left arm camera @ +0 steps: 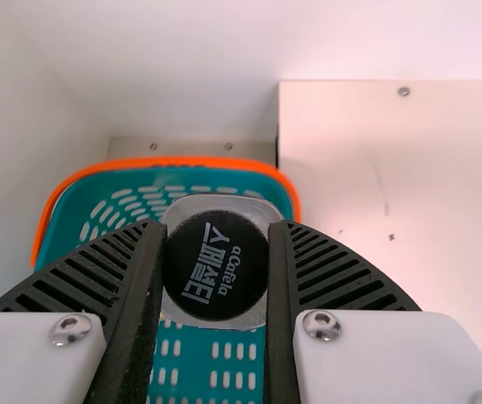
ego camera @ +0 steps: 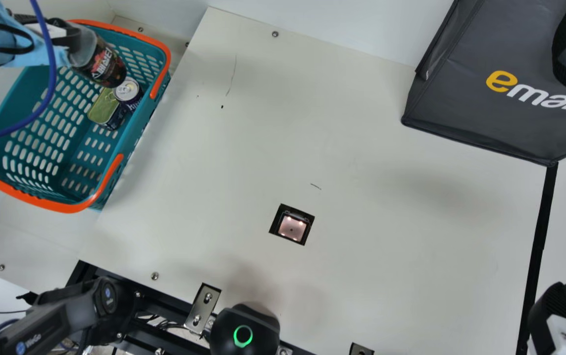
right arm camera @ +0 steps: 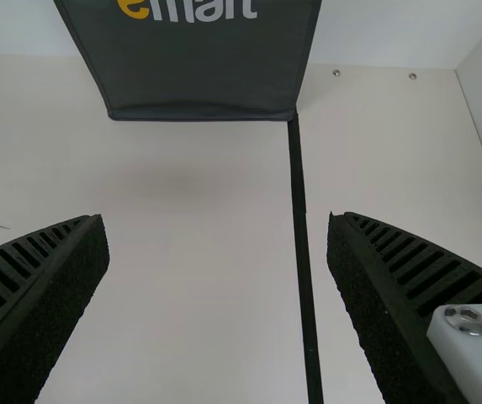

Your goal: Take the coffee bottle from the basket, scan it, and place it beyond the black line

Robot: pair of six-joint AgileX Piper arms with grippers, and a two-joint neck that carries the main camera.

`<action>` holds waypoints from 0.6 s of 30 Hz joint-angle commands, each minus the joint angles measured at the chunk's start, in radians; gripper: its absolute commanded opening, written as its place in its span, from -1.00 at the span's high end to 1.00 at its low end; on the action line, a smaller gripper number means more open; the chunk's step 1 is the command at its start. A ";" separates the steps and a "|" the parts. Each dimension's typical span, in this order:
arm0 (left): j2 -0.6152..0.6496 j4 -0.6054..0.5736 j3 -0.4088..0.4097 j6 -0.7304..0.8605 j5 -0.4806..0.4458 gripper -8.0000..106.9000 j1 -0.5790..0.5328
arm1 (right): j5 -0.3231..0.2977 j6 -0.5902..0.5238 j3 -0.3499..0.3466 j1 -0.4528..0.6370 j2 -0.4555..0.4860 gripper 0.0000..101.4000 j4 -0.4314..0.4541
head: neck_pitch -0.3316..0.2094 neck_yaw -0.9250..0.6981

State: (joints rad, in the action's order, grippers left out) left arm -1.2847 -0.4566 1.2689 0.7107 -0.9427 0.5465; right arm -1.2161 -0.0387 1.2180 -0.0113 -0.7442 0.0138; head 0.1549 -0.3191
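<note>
Above the basket (left arm camera: 182,162), the left gripper (left arm camera: 217,229) pinched the coffee bottle (ego camera: 101,63); the right gripper (right arm camera: 215,220) stood spread. The taking-out seemed in hand, and the next move called for carrying it to the scanner (ego camera: 292,229).

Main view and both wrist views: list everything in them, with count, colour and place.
Coffee bottle: 1, dark with black cap, held over the basket
Basket: 1, teal with orange handles, main view's upper left
Round can: 1, silver top, in basket
Flat-sided tin: 1, gold-green top, beside the can
Bag: 1, dark grey, far right
Scanner window: 1, black-framed, set in table
Black line: 1, from bag's corner towards near edge
Table: 1, cream, beneath
Cable: 1, blue, across basket
Left gripper: 1, black fingers, on bottle
Right gripper: 1, black fingers, open above table
</note>
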 commanded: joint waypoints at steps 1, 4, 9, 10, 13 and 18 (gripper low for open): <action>0.009 0.026 0.003 -0.062 0.007 0.68 -0.075 | 0.000 0.000 0.000 0.000 0.000 -0.79 0.000 | -0.017 -0.002; 0.022 0.067 0.008 -0.125 0.018 0.68 -0.153 | 0.000 0.000 0.000 0.000 0.000 -0.79 0.000 | -0.017 -0.002; 0.036 0.140 0.011 -0.223 0.034 0.68 -0.280 | 0.000 0.000 0.000 0.000 0.000 -0.79 0.000 | -0.017 -0.002; 0.037 0.155 0.010 -0.242 0.037 0.68 -0.305 | 0.000 0.000 0.000 0.000 0.000 -0.79 0.000 | -0.017 -0.002; 0.041 0.196 0.009 -0.295 0.044 0.68 -0.379 | 0.000 0.000 0.000 0.000 0.000 -0.79 0.000 | -0.017 -0.002; 0.045 0.249 0.006 -0.372 0.053 0.68 -0.495 | 0.000 0.000 0.000 0.000 0.000 -0.79 0.000 | -0.017 -0.002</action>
State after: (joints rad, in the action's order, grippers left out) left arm -1.2411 -0.2181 1.2763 0.3641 -0.8916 0.1059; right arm -1.2161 -0.0387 1.2180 -0.0113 -0.7442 0.0138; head 0.1549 -0.3191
